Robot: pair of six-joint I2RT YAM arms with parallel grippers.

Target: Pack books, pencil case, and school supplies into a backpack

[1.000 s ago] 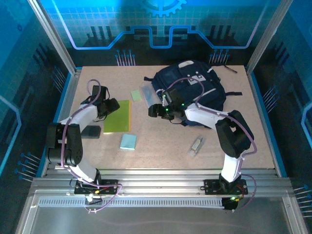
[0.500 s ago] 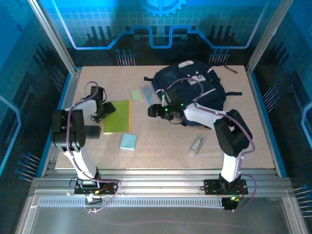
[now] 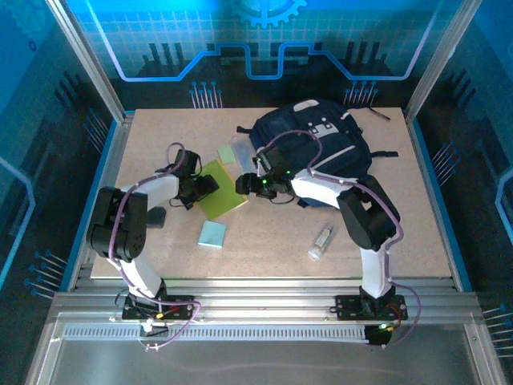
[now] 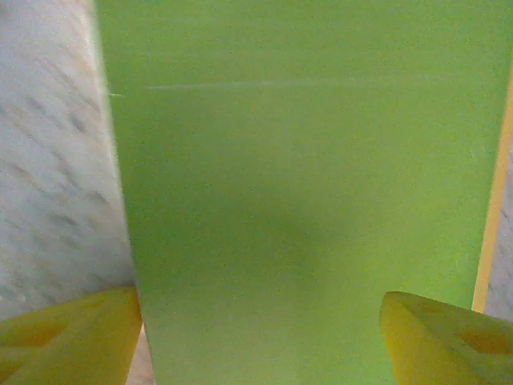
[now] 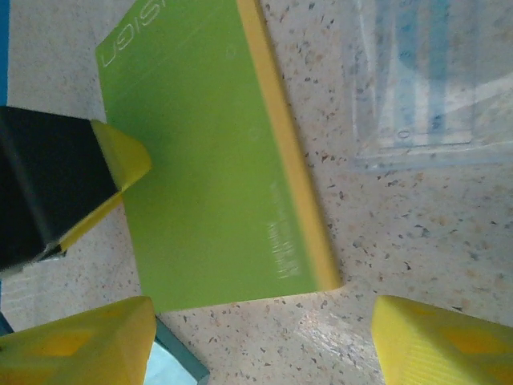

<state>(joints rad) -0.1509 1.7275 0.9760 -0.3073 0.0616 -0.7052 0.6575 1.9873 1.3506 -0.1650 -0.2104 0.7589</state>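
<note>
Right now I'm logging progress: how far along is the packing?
Done: nothing visibly packed. The pencil case, block, pad and tube lie on the table outside the backpack. In hand: the left gripper and right gripper, both open, sit at the green book, which lies flat on the table. Left: everything.

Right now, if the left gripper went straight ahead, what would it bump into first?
Most likely the lime-green book: it sits squarely ahead of the open left gripper, though depth is unclear.
</note>
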